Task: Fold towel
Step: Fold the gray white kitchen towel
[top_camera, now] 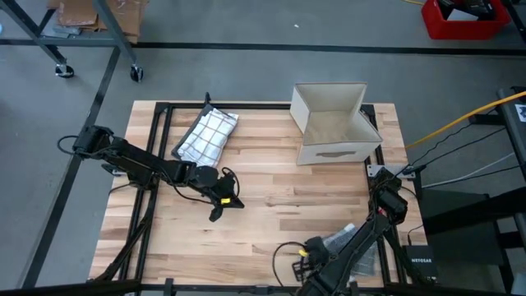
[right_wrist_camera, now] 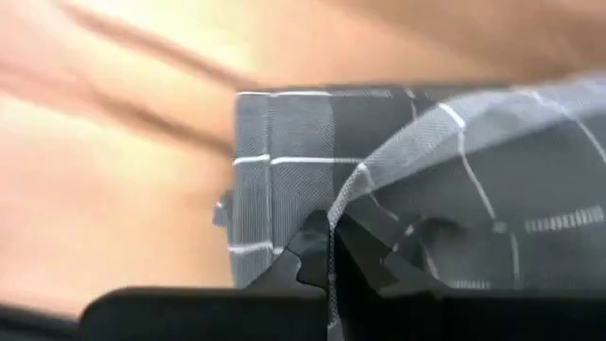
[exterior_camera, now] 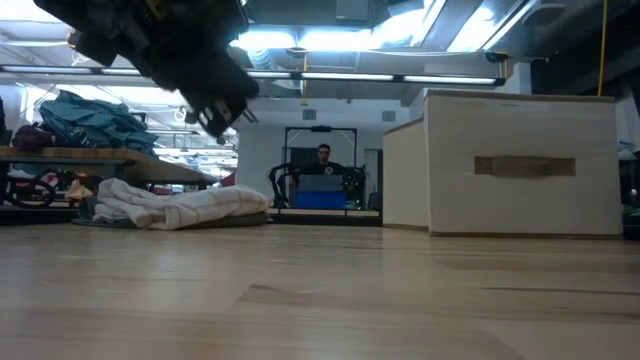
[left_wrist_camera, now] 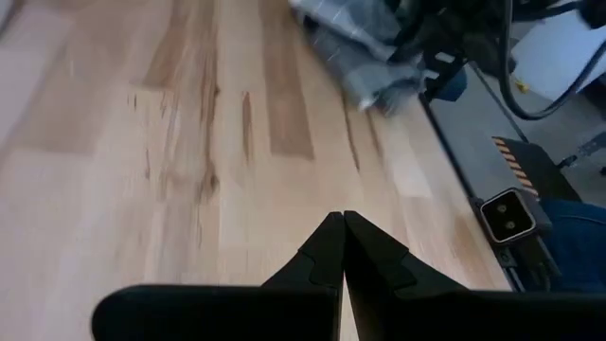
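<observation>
Right wrist view: the right gripper (right_wrist_camera: 329, 248) was clenched on a fold of the grey checked towel (right_wrist_camera: 398, 170), at the table's near right edge.
Left gripper (top_camera: 220, 207): pinched shut, empty, hanging over mid-table (top_camera: 279, 197).
White checked towel (top_camera: 206, 136): lay folded near the far left edge.
Box (top_camera: 333, 123): stood open at the far right, well apart from both grippers.

Left arm is reaching from the table's left edge toward its middle, left gripper (top_camera: 223, 205) hanging above the wood, fingers (left_wrist_camera: 327, 254) pressed together. Right gripper (right_wrist_camera: 329, 248) is sitting closed at the near right corner.
</observation>
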